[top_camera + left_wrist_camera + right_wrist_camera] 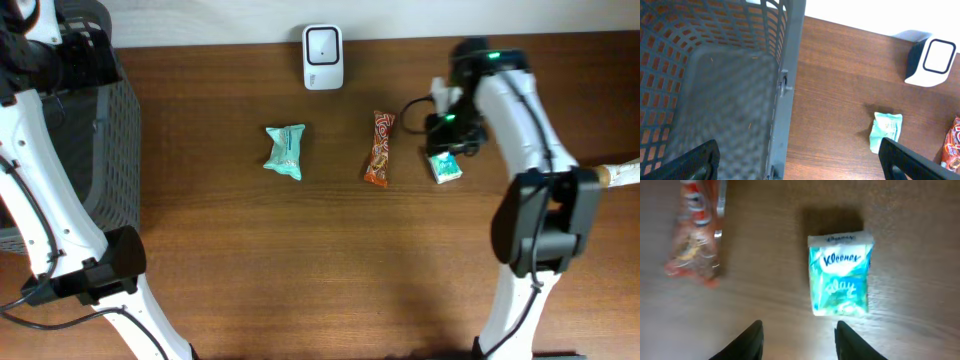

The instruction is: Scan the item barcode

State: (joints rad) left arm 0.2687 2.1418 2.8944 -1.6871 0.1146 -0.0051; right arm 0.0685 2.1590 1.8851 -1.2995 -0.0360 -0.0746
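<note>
Right hand (pixel 797 340): released, its two dark fingers (pixel 751 341) parted with only bare counter (pixel 300 260) between them; it grasps nothing and touches nothing. It hangs above the right part of the counter, pointing down. Tissue packet (pixel 840 275): a small teal and white Kleenex pack lying flat on the counter, printed face up, just beyond the right fingertips and a little off toward one finger, apart from both, lit brightly at its near end. In the overhead view it sits right of centre, partly under the right arm's wrist. Snack bar (pixel 379 150): a long orange-red wrapper lying flat, lengthwise toward the back wall, near the tissue packet on its left and not touching it; blurred in the right wrist view. Teal packet (pixel 285 151): a crumpled pouch lying left of the snack bar, well apart from it. Scanner (pixel 323 57): a white upright unit with a dark-rimmed window, standing at the back edge of the counter, behind the two middle items, nothing in front of its face. Left hand (pixel 800 165): spread wide and empty, poised over the rim of a grey mesh basket (pixel 715 75) at the counter's left end, far from the items.
</note>
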